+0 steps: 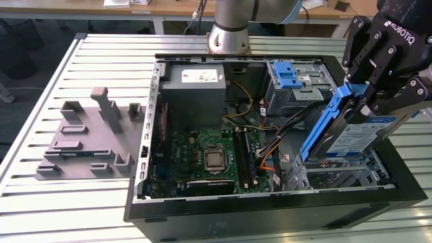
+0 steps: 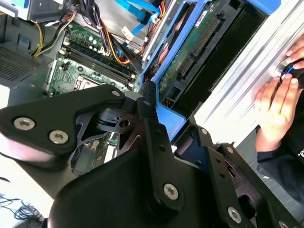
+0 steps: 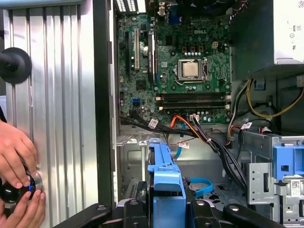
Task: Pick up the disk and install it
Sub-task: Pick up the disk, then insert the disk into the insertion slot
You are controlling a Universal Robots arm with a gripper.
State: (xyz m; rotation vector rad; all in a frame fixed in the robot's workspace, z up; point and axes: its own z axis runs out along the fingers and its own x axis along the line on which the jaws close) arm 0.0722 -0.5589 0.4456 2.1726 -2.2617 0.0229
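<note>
On the worktop [image 1: 54, 202], a grey rack [image 1: 88, 136] is standing beside the computer case [image 1: 270, 205], on the exterior view's left. Over the case's opposite end, the end effector [image 1: 381, 101] is clamping the tilted disk [image 1: 357, 139] across its blue rails. Stiff, weighty and probably shock-sensitive, it is likely handling best gripped by those rails.

Flat rectangular silver-grey metal disk [image 1: 361, 135]: white-and-blue label, blue plastic rails.
Black jointed metal hand [image 1: 381, 101]: all black, silver screw heads.
Green printed motherboard [image 1: 206, 152]: black slots, silver socket.
Black box-shaped computer case [image 1: 270, 217]: grey metal inside.
Silver ribbed metal tabletop [image 1: 68, 212]: parallel grooves.
Matte grey plastic fixture [image 1: 88, 142]: one plain grey.
Grey metal power supply box [image 1: 196, 96]: white sticker.
Grey metal drive cage [image 1: 300, 88]: blue latch.
Thin bundled cables [image 3: 216, 140]: black, orange, yellow.
</note>
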